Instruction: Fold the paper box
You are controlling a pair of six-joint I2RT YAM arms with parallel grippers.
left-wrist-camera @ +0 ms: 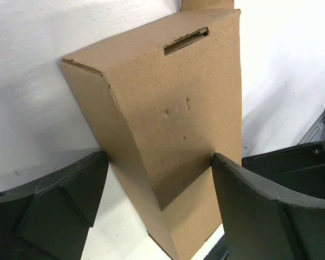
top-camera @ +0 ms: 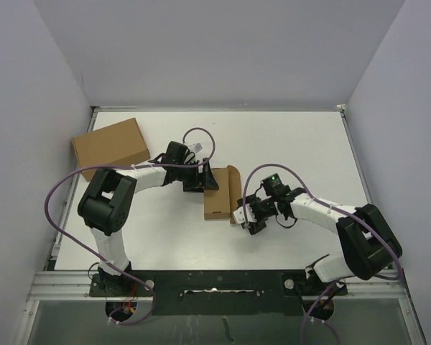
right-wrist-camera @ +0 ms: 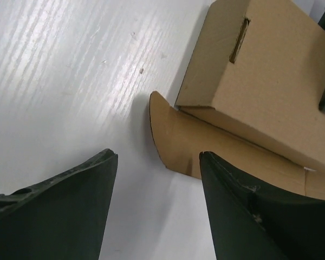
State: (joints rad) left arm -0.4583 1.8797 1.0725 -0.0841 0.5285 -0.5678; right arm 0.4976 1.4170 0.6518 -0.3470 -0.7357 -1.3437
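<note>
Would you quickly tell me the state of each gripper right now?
Left gripper: jaws straddle the brown cardboard mailer box; grip cannot be told.
Right gripper: open, empty.

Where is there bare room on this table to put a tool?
The widest bare patch of white table lies between the brown die-cut cardboard paper box, the right arm and the far edge. A smaller one lies in front of that box, between the two arms. Crowded: the centre, where left gripper and right gripper flank the box.
</note>
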